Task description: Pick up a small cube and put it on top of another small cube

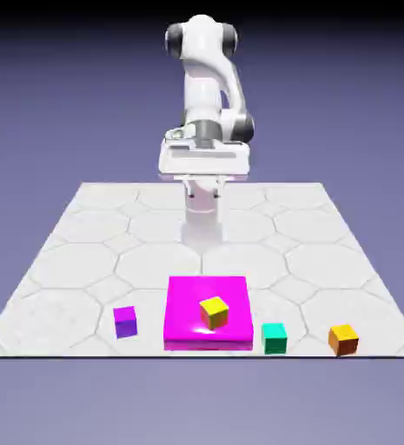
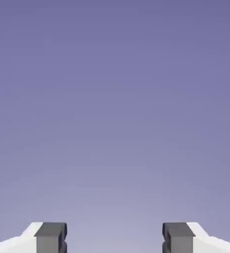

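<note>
The gripper (image 1: 204,193) hangs in front of the arm's pale base (image 1: 202,233), hiding its upper part, and the base's foot blends into the whitish tabletop (image 1: 57,295), hard to make out. In the hand view the finger tips (image 2: 51,237) are cut off by the bottom edge; they stand wide apart, the hand open, with only blue-violet backdrop (image 2: 115,108) between them. The teal-green cube (image 1: 274,338) is small and plain, brighter on top and darker on its front face; it sits flat near the table's front edge, just beside the magenta slab (image 1: 183,304) on the exterior view's right. The yellow-topped cube (image 1: 214,313), its sides darker and brownish, rests turned askew on the slab; its underside is hidden. The orange cube (image 1: 343,340) lies farther to the exterior view's right, the purple cube (image 1: 125,322) to the slab's left.
</note>
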Controlling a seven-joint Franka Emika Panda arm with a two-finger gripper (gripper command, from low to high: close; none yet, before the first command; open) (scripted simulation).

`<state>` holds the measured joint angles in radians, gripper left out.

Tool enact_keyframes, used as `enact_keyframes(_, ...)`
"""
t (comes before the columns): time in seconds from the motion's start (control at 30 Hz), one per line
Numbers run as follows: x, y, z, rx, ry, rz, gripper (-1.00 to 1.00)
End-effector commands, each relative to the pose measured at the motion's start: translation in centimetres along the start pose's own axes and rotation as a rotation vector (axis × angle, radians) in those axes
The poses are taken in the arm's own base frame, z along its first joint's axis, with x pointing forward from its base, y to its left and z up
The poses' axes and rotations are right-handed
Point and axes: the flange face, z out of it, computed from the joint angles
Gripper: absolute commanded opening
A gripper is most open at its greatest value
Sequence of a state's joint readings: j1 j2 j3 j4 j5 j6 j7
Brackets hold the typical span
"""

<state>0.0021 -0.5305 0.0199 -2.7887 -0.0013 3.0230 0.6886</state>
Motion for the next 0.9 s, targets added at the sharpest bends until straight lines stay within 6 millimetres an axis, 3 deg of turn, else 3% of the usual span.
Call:
enact_keyframes(0.0, -0.2, -0.3, 0.9, -0.017, -0.02, -0.054, 0.0)
enact_keyframes(0.4, -4.4, -3.3, 12.9, -0.094, -0.343, -0.672, 0.0)
enact_keyframes(0.87, -13.8, -5.1, 25.3, 0.177, -0.762, -1.265, 0.0)
